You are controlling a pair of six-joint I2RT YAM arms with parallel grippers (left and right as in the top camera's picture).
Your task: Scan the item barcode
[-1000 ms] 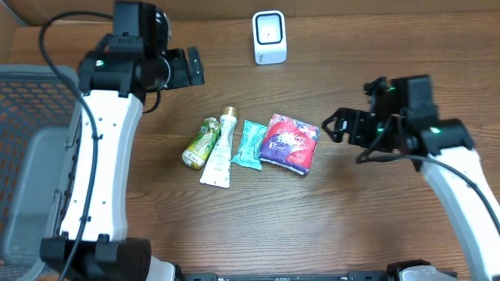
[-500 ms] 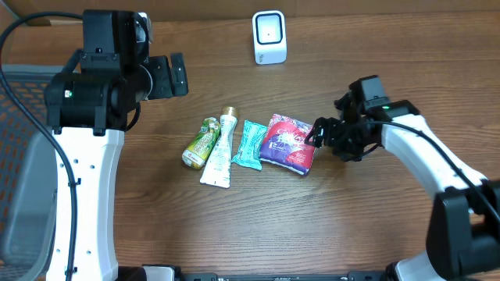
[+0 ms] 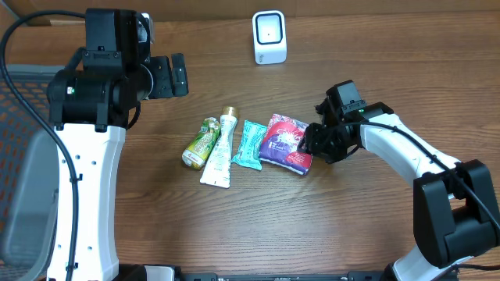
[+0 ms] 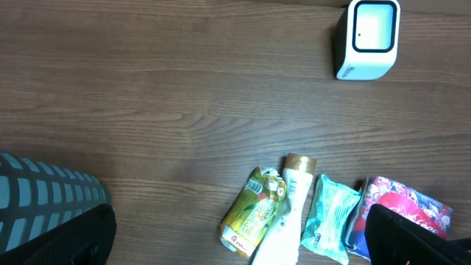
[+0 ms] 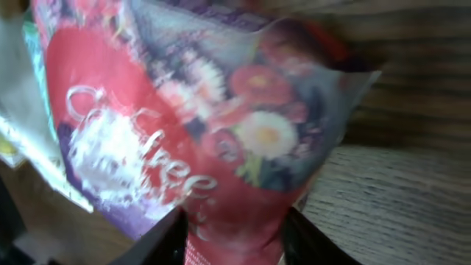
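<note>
A red and purple floral packet lies at the right end of a row of items on the wooden table. My right gripper has reached its right edge, and in the right wrist view the packet fills the space between the fingers, which press on both sides of it. The white barcode scanner stands at the back of the table, its window facing up. Held high at the back left, my left gripper is open and holds nothing; its wrist view looks down on the scanner and the items.
Left of the packet lie a teal wrapper, a white tube and a green pouch, side by side. A grey mesh basket sits at the left edge of the table.
My right arm has moved left to the floral packet, and its jaws have closed in around the packet's edge. The left arm shifted slightly left, then held still.
</note>
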